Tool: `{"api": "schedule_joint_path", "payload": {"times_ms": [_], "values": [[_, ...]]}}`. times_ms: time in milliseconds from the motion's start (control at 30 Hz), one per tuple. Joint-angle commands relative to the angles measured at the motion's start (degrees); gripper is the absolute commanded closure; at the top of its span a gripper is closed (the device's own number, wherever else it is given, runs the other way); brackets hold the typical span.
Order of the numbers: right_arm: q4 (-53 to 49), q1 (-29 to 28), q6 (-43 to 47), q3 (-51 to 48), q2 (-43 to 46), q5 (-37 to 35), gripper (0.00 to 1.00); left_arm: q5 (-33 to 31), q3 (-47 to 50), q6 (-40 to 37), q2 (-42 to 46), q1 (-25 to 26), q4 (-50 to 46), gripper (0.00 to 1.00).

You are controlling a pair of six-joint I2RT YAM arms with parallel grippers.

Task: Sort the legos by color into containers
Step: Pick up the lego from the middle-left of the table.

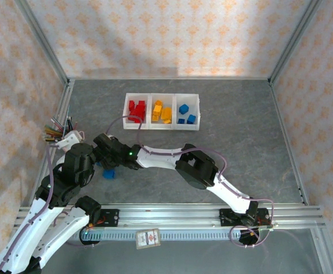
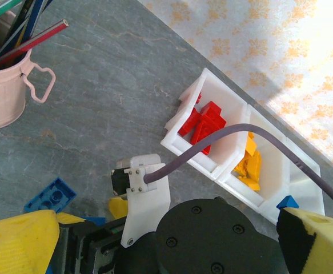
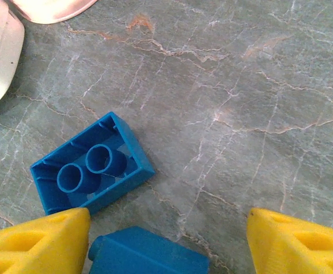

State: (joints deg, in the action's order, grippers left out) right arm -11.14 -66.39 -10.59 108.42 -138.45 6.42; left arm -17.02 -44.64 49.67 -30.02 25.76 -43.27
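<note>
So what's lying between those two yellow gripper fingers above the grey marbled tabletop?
In the right wrist view, a small blue plastic brick lies between the fingers of the right gripper, hard by one finger; the remaining gap is bare tabletop.

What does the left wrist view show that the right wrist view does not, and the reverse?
The left wrist view gives the pink cup of pens, the white bins holding red bricks and yellow bricks, and a grey cable. The right wrist view gives the hollow underside of a blue brick, and a second blue brick between the yellow fingers of the open right pincer. Both give the grey marbled table with blue bricks lying on it.
</note>
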Motion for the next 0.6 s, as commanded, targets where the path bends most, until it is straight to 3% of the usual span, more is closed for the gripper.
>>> {"api": "schedule_joint_path", "payload": {"times_ms": [0,567], "values": [[-3.55,0.10,-0.47,-2.07,1.95,-2.77,0.30,-1.07,-0.80,0.32,0.05,-0.18,-0.42,0.01],[-0.68,0.21,-3.10,-11.81,12.67,-3.72,0.57,0.32,-0.67,0.08,-1.00,-0.20,1.25,0.01]]}}
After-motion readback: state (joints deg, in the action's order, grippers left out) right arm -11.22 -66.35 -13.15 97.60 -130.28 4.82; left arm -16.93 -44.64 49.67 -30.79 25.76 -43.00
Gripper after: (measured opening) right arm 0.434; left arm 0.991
